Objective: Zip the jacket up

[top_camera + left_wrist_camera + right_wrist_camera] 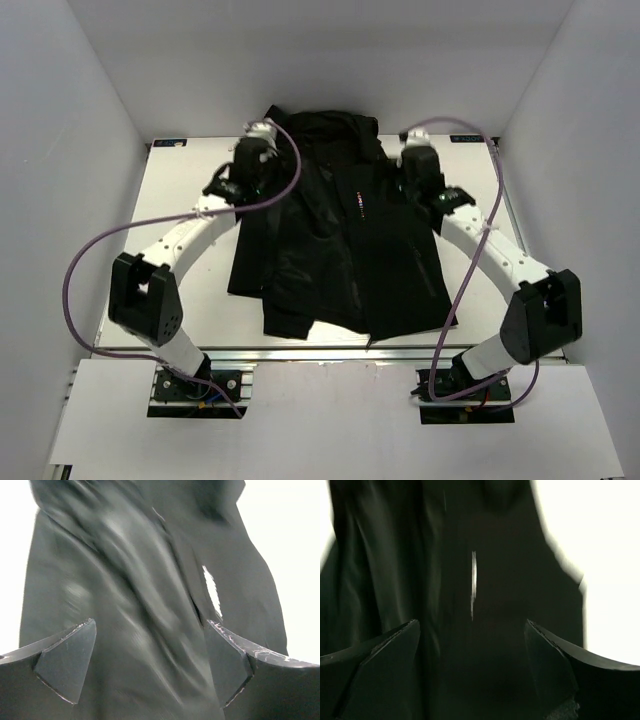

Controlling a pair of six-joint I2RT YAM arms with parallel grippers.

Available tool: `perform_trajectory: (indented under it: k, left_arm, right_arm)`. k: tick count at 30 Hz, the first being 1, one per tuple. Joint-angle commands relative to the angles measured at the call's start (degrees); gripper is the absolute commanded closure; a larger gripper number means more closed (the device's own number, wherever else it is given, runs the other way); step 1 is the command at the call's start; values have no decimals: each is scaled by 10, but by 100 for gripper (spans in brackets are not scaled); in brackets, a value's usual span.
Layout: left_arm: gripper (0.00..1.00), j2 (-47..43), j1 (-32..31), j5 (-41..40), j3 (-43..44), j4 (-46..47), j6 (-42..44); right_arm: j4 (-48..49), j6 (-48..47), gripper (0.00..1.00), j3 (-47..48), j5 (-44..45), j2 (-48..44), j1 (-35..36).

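Observation:
The black jacket (340,250) lies spread on the white table (185,180), collar at the far side, front zipper line (357,215) running down the middle and its hem near the front edge. My left gripper (262,135) hovers over the jacket's far left shoulder. In the left wrist view the left gripper (150,623) stands open, with wrinkled fabric (125,580) lying below the wide gap. My right gripper (412,150) is at the far right shoulder. In the right wrist view it (472,622) is open too, over dark cloth (510,580) that is not pinched.
White walls enclose the table on the left, right and back. Purple cables (100,250) loop from both arms. The table's metal front rail (330,355) runs just below the jacket's hem.

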Motion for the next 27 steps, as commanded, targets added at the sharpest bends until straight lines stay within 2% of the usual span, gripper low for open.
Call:
perform_trajectory:
  k: [1, 4, 7, 9, 13, 15, 20, 21, 23, 27]
  left_arm:
    - [2, -41, -48, 68, -103, 16, -23]
    - [2, -36, -75, 86, -146, 27, -45]
    - [2, 6, -78, 111, -154, 42, -59]
    - [2, 56, -78, 107, -128, 31, -58]
    - [3, 149, -78, 73, -50, 1, -44]
    - [10, 209, -76, 49, 9, -27, -37]
    - [21, 324, -67, 15, 137, -79, -19]
    - [24, 343, -62, 16, 186, -88, -19]
    - [25, 395, -45, 27, 233, -110, -20]
    - [25, 457, -21, 21, 335, -133, -12]
  right_arm:
    - [-70, 82, 11, -142, -77, -23, 5]
    - [-42, 94, 11, -231, -86, -58, 7]
    - [-20, 106, 11, -264, -58, -50, 7]
    - [-8, 107, 11, -262, -27, -19, 7]
    - [3, 84, 17, -221, 33, 72, 1]
    - [6, 77, 18, -180, 47, 110, -8]
    - [-11, 67, 21, -70, 13, 234, -57]
    - [-7, 63, 21, -40, 13, 246, -62]
    - [1, 52, 21, -15, 15, 274, -76]
    - [3, 15, 22, 65, -44, 301, -90]
